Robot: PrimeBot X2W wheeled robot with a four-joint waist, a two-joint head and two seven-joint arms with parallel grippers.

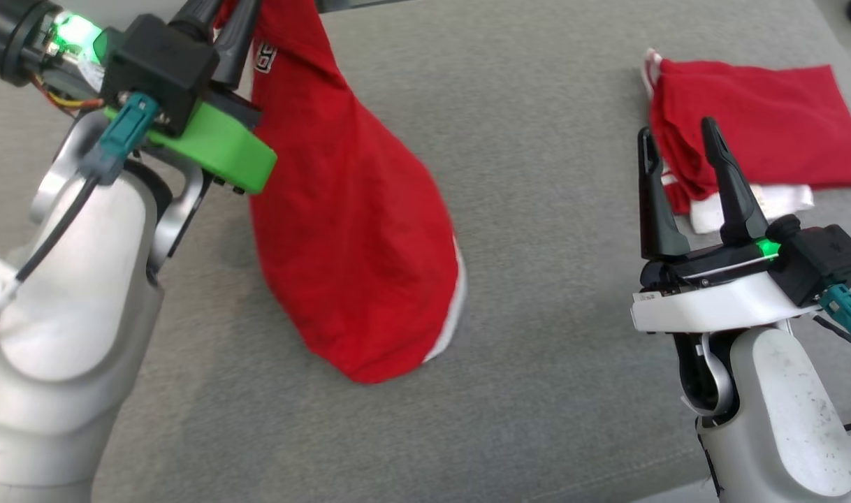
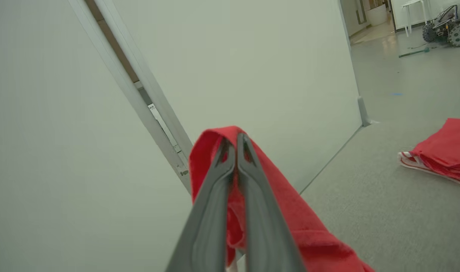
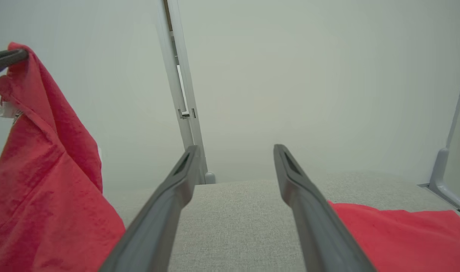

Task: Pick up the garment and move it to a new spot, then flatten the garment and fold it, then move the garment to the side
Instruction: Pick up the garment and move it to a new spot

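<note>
**Camera positions, one moment**

Head view: high up, looking steeply down on the grey padded surface (image 1: 551,105), with both arms close under the lens.

Left wrist view: tilted, sighting along the left gripper (image 2: 236,140) toward a pale wall (image 2: 252,56). The red garment (image 2: 290,211) hangs from the fingertips, ahead of the lens.

Right wrist view: low and near level over the grey padded surface, sighting along the right gripper (image 3: 235,148) and facing the pale wall.

Shared: all three views catch the red garment and the folded red cloth (image 1: 761,119).
</note>
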